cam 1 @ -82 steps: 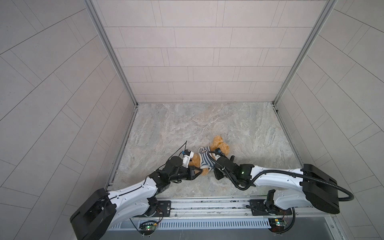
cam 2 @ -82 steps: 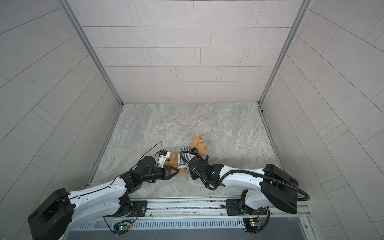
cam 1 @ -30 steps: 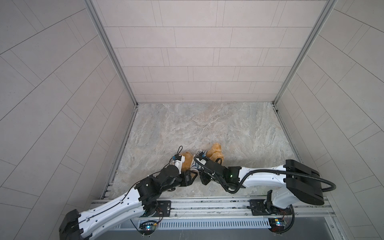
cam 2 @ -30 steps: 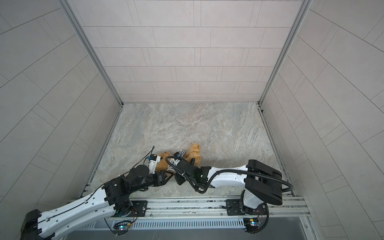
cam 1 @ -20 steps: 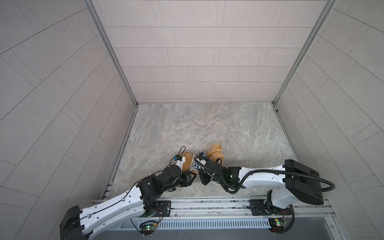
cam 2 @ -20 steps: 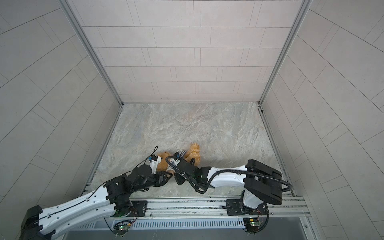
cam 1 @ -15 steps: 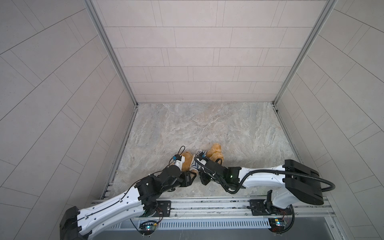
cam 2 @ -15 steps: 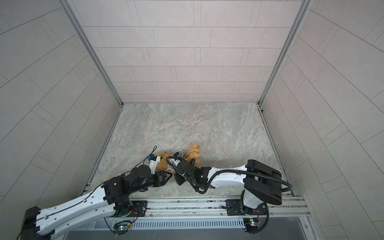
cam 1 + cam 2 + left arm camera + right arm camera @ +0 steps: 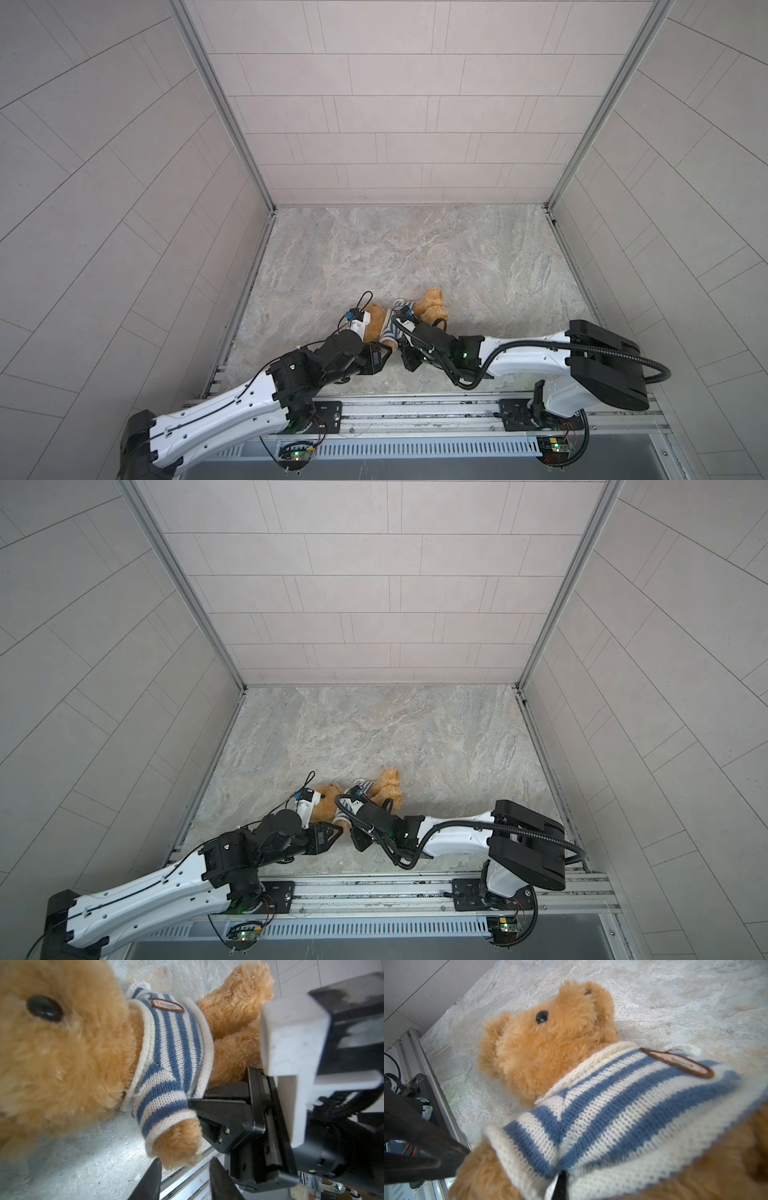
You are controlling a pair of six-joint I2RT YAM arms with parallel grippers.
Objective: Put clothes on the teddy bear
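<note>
The teddy bear [image 9: 546, 1043], in a striped shirt [image 9: 623, 1105], was pictured lying between the pincers: right gripper [image 9: 197, 1099] closed, apparently on the hem; left gripper [image 9: 186, 1178] parted just before a paw.

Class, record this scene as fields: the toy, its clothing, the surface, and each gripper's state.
Toy: fluffy golden-brown plush teddy bear, lying face up
Clothing: blue-and-white striped knitted shirt, on the torso, one paw through a sleeve
Surface: grey marbled tabletop
Left gripper: open, jaws either side of the sleeved paw
Right gripper: shut, pinching the shirt's lower edge
</note>
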